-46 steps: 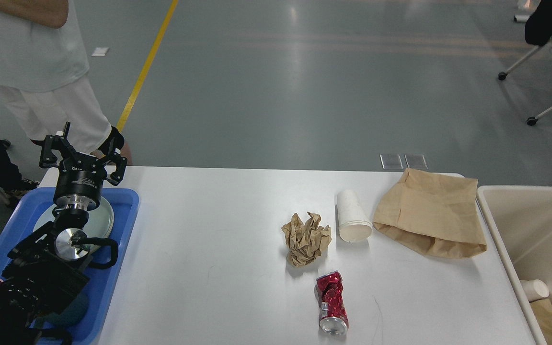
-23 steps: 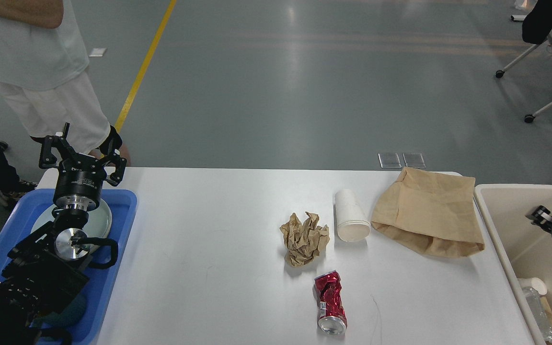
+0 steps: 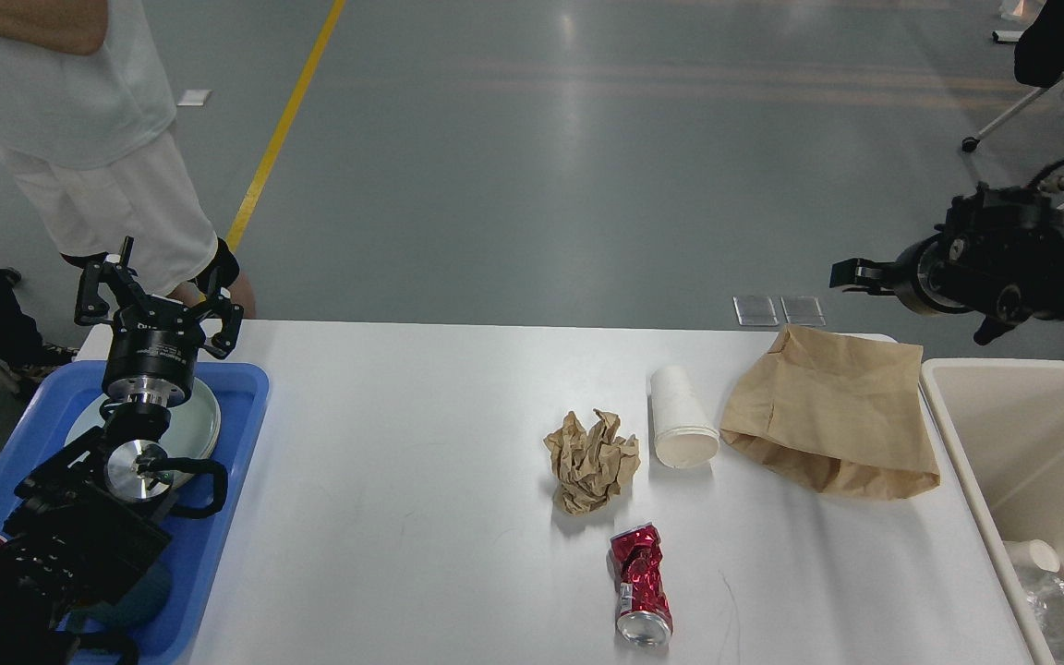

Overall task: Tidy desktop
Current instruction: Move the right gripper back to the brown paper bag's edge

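Note:
The white desktop (image 3: 421, 517) holds a crumpled ball of brown paper (image 3: 591, 459), a white paper cup (image 3: 680, 428) lying on its side, a flat brown paper bag (image 3: 832, 413) and a crushed red can (image 3: 640, 582). My left gripper (image 3: 161, 300) stands open and empty above the blue tray, far left of the litter. My right gripper (image 3: 851, 274) hovers beyond the table's far edge, above the bag's back corner. It is large and dark, with its open fingers pointing left.
A blue tray (image 3: 236, 434) with a pale plate (image 3: 199, 425) lies at the left edge under my left arm. A beige bin (image 3: 966, 434) at the right holds a cup (image 3: 1031, 557) and a clear bottle (image 3: 1049, 605). A person (image 3: 79, 139) stands at the far left.
The clear bottle that was held over the bin now lies inside it. My right arm has risen out of the bin and swung up to the far right corner. The left arm is unmoved.

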Robot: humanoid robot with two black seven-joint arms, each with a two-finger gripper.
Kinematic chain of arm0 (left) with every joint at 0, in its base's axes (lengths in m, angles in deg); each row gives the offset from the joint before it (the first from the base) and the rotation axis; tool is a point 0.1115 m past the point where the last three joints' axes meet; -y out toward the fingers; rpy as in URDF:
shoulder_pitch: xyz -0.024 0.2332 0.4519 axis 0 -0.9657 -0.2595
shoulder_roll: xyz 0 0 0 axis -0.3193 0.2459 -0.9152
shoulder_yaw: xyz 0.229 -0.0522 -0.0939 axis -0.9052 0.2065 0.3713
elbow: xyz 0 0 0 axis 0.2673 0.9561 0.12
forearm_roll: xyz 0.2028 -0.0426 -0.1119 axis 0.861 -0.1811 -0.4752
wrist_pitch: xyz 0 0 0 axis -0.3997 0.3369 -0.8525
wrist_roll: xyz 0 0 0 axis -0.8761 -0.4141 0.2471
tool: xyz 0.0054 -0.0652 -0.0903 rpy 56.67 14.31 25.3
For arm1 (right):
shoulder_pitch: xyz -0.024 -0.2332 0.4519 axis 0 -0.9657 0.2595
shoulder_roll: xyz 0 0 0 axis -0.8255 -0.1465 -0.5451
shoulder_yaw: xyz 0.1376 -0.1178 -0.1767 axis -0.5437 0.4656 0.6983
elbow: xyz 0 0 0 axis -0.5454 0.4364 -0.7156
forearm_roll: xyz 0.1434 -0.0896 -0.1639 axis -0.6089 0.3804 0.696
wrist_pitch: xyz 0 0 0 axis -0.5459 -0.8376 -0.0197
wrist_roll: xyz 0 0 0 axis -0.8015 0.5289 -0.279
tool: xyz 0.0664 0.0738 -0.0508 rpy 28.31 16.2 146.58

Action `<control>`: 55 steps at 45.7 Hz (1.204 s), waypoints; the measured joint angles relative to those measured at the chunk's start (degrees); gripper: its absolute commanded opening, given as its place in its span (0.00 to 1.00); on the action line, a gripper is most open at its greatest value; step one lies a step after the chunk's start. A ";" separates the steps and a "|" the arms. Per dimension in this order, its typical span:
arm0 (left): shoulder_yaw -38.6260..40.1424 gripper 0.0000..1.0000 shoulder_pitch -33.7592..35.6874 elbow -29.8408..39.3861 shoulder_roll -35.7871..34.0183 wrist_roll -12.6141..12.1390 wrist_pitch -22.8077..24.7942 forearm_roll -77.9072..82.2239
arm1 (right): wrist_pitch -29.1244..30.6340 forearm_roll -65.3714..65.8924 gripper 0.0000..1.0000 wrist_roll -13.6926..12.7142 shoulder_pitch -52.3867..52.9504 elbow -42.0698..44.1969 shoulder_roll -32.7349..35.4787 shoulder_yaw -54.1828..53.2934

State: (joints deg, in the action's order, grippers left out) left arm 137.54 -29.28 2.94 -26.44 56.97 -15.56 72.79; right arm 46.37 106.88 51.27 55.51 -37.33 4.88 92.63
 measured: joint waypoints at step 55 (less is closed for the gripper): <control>0.01 0.96 0.00 0.01 0.00 -0.04 0.05 0.00 | 18.75 0.21 1.00 0.04 3.27 -2.34 2.40 -0.66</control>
State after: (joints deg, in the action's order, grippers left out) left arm 137.54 -29.28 2.95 -26.44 56.92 -15.51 72.79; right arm 65.13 107.08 51.31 58.78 -39.66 7.28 91.97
